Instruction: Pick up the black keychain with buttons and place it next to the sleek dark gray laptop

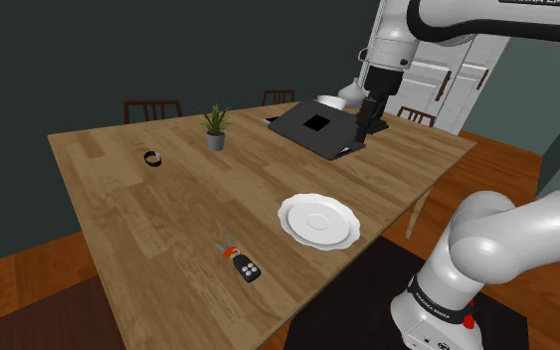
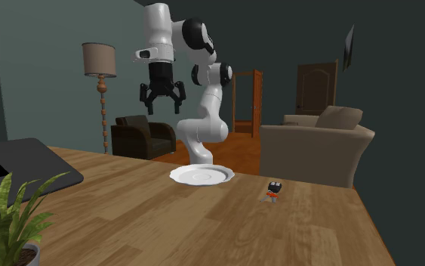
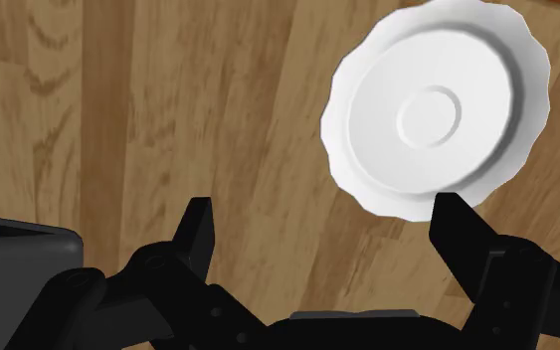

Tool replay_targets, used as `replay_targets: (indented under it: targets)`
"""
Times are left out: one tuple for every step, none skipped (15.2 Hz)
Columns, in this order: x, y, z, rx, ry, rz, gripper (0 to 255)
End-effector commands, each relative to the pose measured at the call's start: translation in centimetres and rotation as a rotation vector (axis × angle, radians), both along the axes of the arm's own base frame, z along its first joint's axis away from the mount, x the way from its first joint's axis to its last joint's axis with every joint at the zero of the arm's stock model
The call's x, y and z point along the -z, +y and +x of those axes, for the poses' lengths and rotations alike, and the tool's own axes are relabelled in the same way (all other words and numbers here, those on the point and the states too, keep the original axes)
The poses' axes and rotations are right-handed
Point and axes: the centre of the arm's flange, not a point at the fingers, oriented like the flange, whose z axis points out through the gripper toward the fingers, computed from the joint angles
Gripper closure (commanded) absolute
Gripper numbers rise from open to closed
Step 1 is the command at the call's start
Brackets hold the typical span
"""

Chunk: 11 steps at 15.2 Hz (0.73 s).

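Keychain (image 1: 247,266), black, with buttons and an orange tag: we log it lying flat on the table (image 1: 148,214), close to the edge nearest the shoulder camera, nothing touching it.

Plate (image 1: 317,220), white, empty: just beyond the keychain toward the shoulder view's right, apart from it.

Dark ring (image 1: 152,158) and potted plant (image 1: 215,127): farther back, mid-table.

Laptop (image 1: 317,129), dark grey: at the far end of the table, well apart from the keychain.

Fingers (image 3: 196,239): spread wide, holding nothing. In the second exterior view we place them high above the table, over the stretch between plate and laptop.

Progress, as we judge it: no step done. The approach to the keychain, the grasp, the carry across the table and the release beside the laptop all remain.
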Motion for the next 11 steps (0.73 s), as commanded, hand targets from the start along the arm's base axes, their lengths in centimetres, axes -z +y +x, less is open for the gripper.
replay_targets:
  targets:
    - [0.0, 0.0, 0.0, 0.000, 0.000, 0.000, 0]
    - [0.5, 1.2, 0.2, 0.002, 0.002, -0.001, 0]
    - [1.0, 2.5, 0.3, 0.005, 0.003, -0.002, 0]
    - [1.4, 3.7, 0.5, 0.007, 0.005, -0.003, 0]
    - [1.9, 4.9, 0.6, 0.010, 0.006, -0.004, 0]
    - [2.4, 6.2, 0.8, 0.012, 0.008, -0.005, 0]
    - [2.9, 7.4, 1.0, 0.014, 0.010, -0.006, 0]
    - [3.4, 8.6, 1.2, 0.017, 0.011, -0.007, 0]
    - [3.9, 9.9, 1.3, 0.019, 0.013, -0.008, 0]
    - [4.4, 11.1, 1.5, 0.021, 0.014, -0.009, 0]
    - [4.9, 12.3, 1.7, 0.024, 0.016, -0.010, 0]
